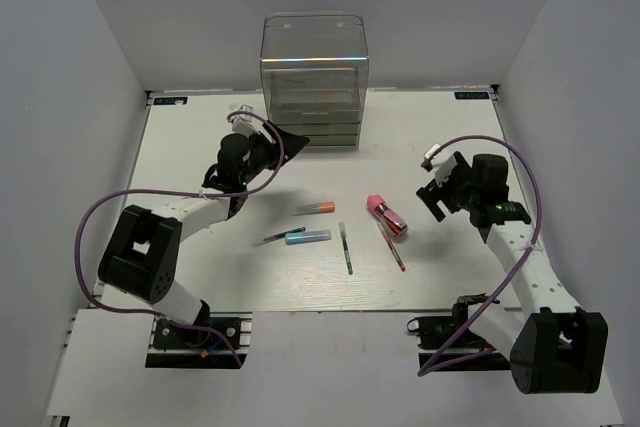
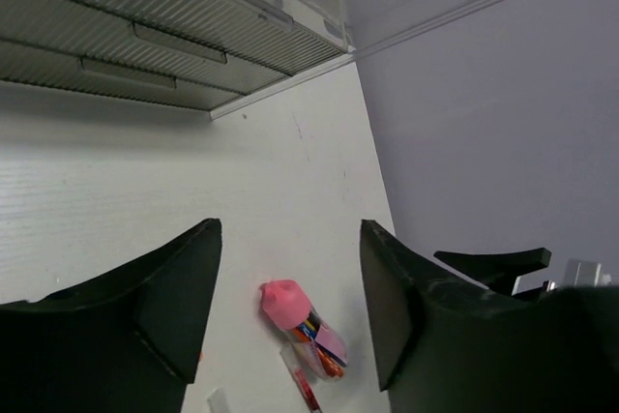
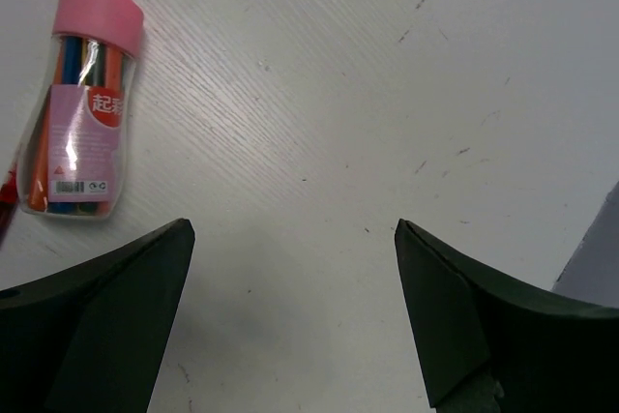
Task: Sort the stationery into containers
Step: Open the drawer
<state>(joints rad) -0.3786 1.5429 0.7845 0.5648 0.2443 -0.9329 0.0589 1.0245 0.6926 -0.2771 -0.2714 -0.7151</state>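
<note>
left fingers gaping empty beside tall clear plastic drawer box | right fingers gaping empty, hovering near pink-capped clear tube lying on white counter | risk: off-centre pinch sending round tube rolling away

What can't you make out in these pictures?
1. Drawers: contents, top view; tinted fronts and glare hide them.
2. Red pen: right wrist view; the left edge cuts off all but a sliver.
3. Dark pen: top view; too small to tell tip from cap.
4. Tube: right wrist view; the label's fine print is too small.
</note>
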